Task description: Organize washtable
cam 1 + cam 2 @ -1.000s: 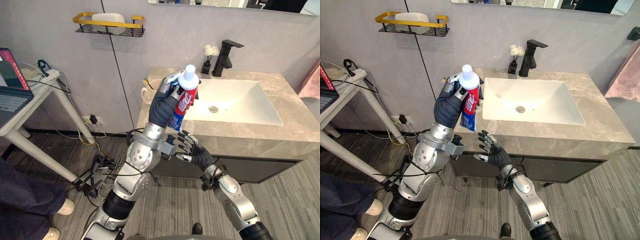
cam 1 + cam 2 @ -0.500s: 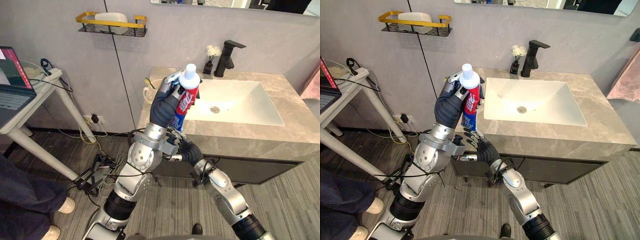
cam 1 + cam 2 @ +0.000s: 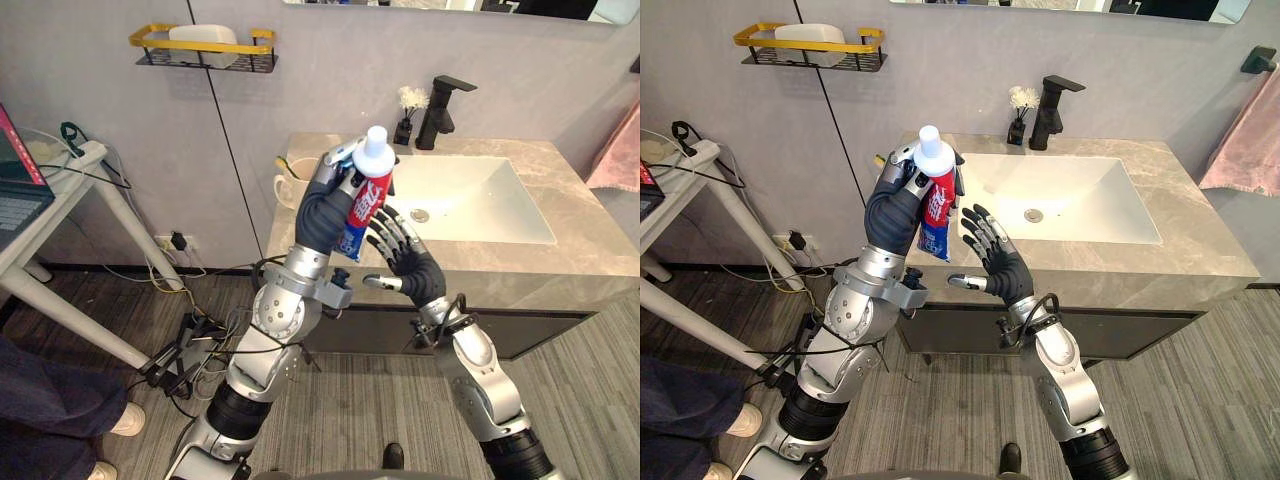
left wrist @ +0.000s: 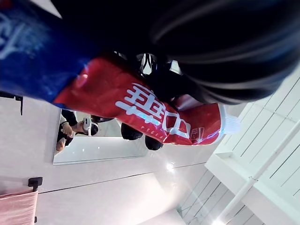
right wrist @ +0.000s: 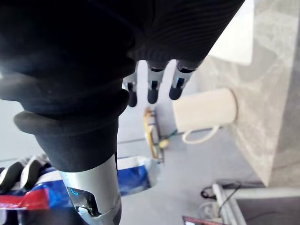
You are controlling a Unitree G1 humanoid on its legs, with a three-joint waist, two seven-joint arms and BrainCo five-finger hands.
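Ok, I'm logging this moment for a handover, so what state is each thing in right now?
toothpaste tube: capped, upright with the capped end up, held off the countertop.
left robot hand: shut on the toothpaste tube.
right robot hand: open, fingers spread, beside the tube.
mug: upright on the countertop.
faucet: no water running.
vase: upright, beside the faucet.

Red-and-blue toothpaste tube (image 3: 364, 200), white cap up, near upright, clasped in left hand (image 3: 324, 207)
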